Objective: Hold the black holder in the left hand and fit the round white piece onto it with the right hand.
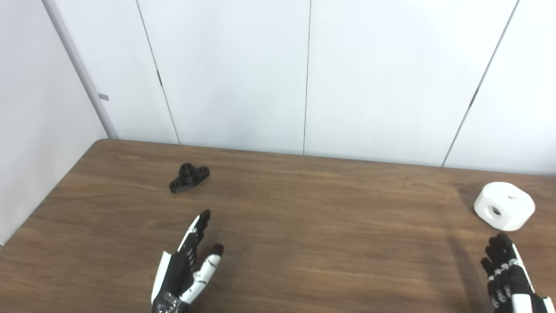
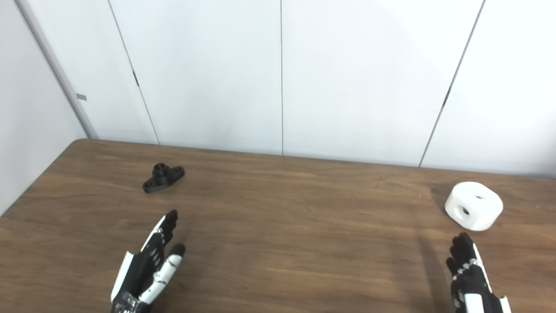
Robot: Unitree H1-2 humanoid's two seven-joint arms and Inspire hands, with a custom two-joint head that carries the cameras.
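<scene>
The black holder (image 1: 189, 177) lies flat on the brown table toward the back left, its short round post pointing up. My left hand (image 1: 186, 265) hovers open in front of it, fingers stretched toward it and a clear gap away. The round white piece (image 1: 504, 205) with a hole in its side rests at the far right of the table. My right hand (image 1: 508, 271) is open just in front of the white piece, fingers extended, not touching it.
The wooden table (image 1: 304, 226) spans the view; its left edge slants from back left to the front. White wall panels (image 1: 304, 74) stand right behind its far edge.
</scene>
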